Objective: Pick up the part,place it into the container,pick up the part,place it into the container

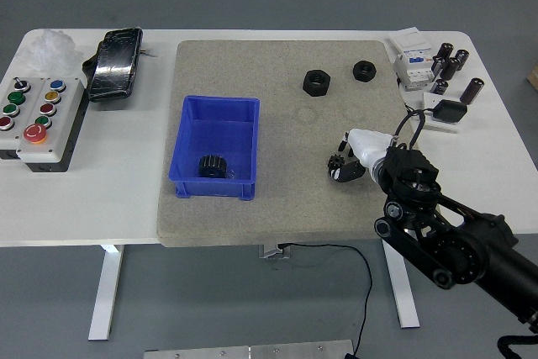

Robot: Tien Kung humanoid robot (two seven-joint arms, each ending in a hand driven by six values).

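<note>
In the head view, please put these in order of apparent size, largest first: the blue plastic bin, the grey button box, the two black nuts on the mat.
1. Blue plastic bin, largest.
2. Grey button box with coloured buttons, clearly smaller than the bin.
3. Black hexagonal nut, the left one.
4. Black nut to its right, slightly smaller; it lies a little farther away, so this last order is unsure.
</note>
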